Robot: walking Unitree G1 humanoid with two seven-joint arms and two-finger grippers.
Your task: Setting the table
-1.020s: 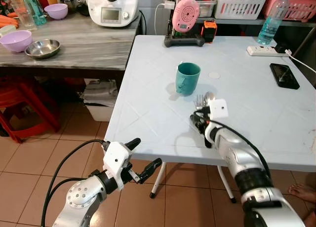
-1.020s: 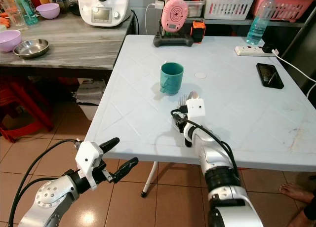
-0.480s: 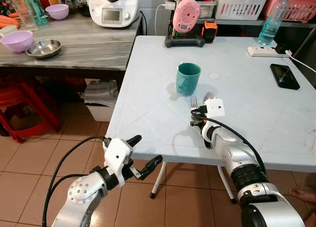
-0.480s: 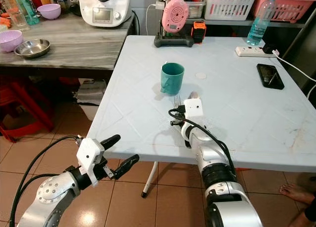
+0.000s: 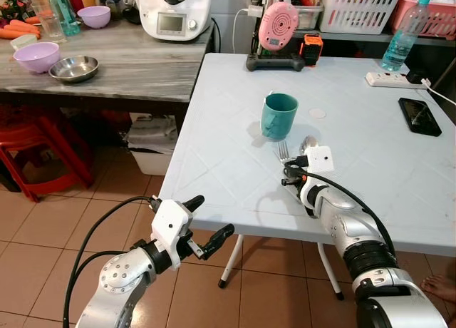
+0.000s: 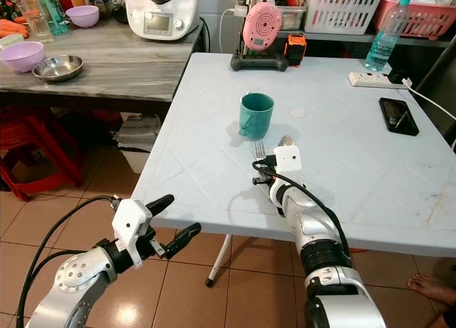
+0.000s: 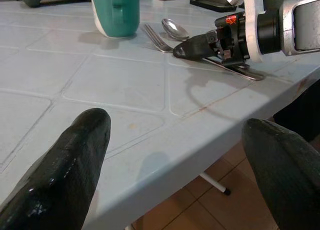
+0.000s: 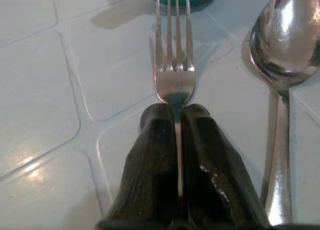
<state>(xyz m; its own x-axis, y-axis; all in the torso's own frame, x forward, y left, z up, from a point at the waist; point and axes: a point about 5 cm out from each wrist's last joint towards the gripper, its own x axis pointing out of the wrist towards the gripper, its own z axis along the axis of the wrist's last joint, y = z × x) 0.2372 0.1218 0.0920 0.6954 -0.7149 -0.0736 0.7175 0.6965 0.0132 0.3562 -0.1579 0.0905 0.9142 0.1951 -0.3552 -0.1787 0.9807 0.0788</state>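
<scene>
A teal mug (image 5: 278, 115) stands near the middle of the white table (image 5: 214, 150). Just in front of it a metal fork (image 8: 173, 65) lies flat, tines toward the mug. My right gripper (image 8: 175, 110) is low on the table, shut on the fork's handle. A metal spoon (image 8: 282, 35) lies parallel beside the fork, on its right, untouched. My left gripper (image 5: 208, 219) hangs open just off the table's front edge, nothing between its fingers (image 7: 75, 155).
On the table's far side are a pink device on a black stand (image 5: 277, 30), a power strip (image 5: 386, 79), a water bottle (image 5: 402, 41) and a black phone (image 5: 420, 116). A wooden counter (image 5: 107, 64) at left carries bowls and an appliance. Red stools (image 5: 28, 150) stand beneath it.
The camera has shifted a little. My right gripper has slid the fork slightly left, closer in line with the mug. The left gripper stays open just off the table's front edge.
</scene>
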